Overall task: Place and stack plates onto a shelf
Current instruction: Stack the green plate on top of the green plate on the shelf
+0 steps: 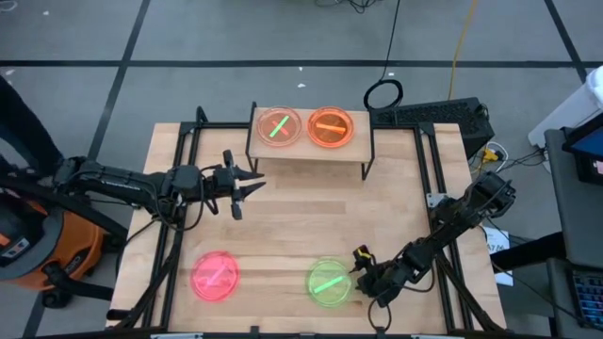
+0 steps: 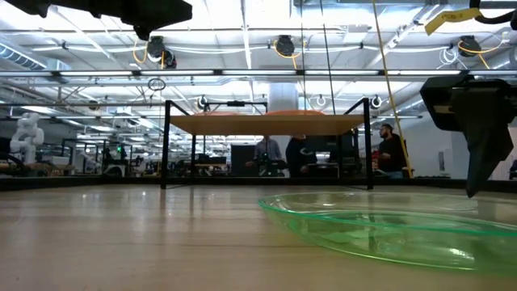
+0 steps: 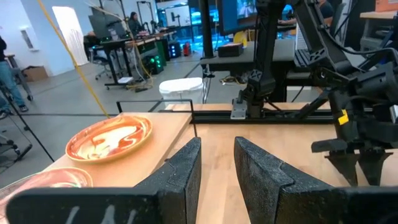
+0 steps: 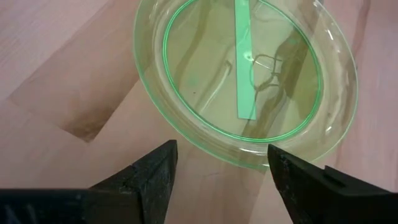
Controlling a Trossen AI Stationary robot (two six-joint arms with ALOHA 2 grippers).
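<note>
The shelf (image 1: 311,151) stands on its black legs at the table's far middle. Two plates lie on it: a pinkish one with a green streak (image 1: 279,126) and an orange one (image 1: 330,126). A pink plate (image 1: 216,276) and a green plate (image 1: 330,282) lie flat on the tabletop near the front edge. My right gripper (image 4: 221,158) is open, slanting down at the green plate's right rim (image 4: 249,163), one finger to each side of it and not closed on it. My left gripper (image 3: 217,152) hovers level, left of the shelf, open and empty.
Black frame rails (image 1: 179,188) run along both sides of the table. A black device and cables (image 1: 443,115) lie behind the shelf. Bare wood lies between the shelf and the two front plates. In the low view, people (image 2: 392,149) show in the room beyond.
</note>
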